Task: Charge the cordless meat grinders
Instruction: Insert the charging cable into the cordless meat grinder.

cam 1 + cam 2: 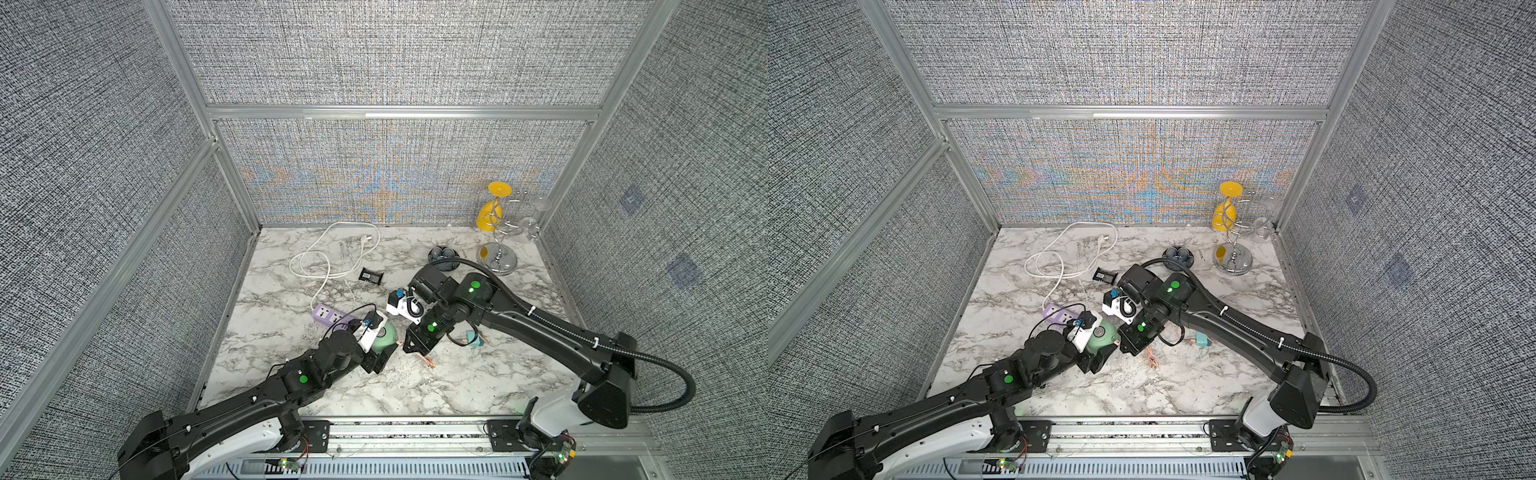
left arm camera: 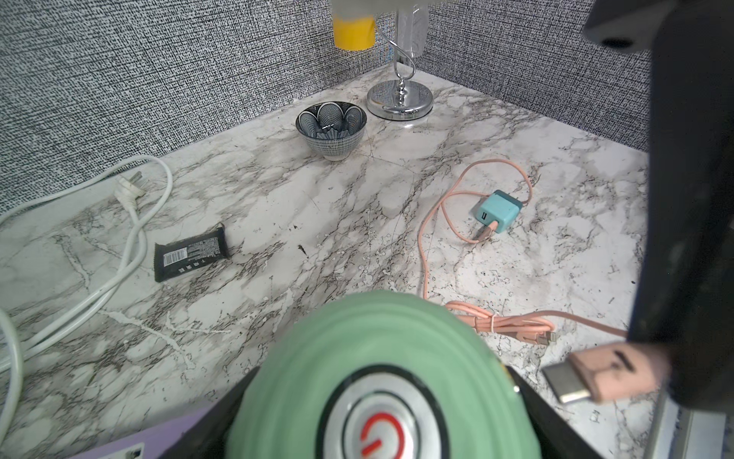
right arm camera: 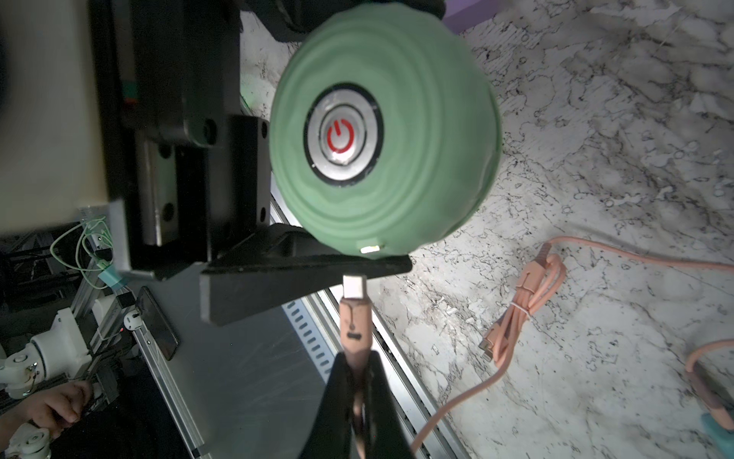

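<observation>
Just beside the purple power strip (image 1: 330,314), toward the robot's right, the mint-green meat grinder (image 3: 417,179) is tipped so that its button (image 3: 341,135) faces sideways. It is cradled in the left pincer (image 2: 383,373), whose jaws stand spread wide against the dome's two flanks. Whether its base touches the tabletop (image 1: 457,386) I cannot tell. A small bright charging port (image 3: 369,249) shows on the grinder's rim. Pointing at it, a short gap off, is the metal tip of the pink plug (image 3: 354,314), pinched at its tail by the right pincer (image 3: 359,365), jaws pressed together on it. The step in hand looks like mating plug to port. The tip sits a little to one side of the port and close to a left jaw's edge, so the next move calls for a small sideways correction, then a straight, gentle push while the left arm braces. Farther from the strip than the grinder, the teal adapter (image 2: 498,210) lies loose on the tabletop with the pink cable (image 3: 526,298) in it; seating it in the strip would remain
</observation>
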Motion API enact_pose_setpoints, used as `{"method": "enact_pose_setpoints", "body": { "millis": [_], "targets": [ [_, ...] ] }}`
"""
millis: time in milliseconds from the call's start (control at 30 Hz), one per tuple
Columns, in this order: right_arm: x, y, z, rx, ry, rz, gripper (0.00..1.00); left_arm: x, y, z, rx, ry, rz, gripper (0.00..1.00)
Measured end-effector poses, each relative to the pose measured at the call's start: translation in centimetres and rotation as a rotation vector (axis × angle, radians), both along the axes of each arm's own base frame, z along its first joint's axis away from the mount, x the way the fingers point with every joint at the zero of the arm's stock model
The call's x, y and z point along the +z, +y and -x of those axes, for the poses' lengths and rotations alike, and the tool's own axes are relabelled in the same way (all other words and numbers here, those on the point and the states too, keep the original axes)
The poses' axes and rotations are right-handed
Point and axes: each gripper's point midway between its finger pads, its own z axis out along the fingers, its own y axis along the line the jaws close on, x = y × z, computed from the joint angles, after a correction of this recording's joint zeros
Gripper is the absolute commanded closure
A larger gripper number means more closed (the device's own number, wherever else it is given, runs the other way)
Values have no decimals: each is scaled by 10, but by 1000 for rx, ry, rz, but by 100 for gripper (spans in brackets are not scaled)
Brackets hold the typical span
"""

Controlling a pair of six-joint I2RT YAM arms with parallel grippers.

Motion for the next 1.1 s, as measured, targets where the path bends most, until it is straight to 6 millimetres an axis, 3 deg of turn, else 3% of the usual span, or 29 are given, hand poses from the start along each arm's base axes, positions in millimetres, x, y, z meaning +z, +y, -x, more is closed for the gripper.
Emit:
{"method": "enact_pose_setpoints", "body": {
  "millis": [1100],
  "targets": [
    [-9, -4, -2, 54, -27, 70, 100, -12, -6, 9, -52, 56, -27, 40]
  ]
}}
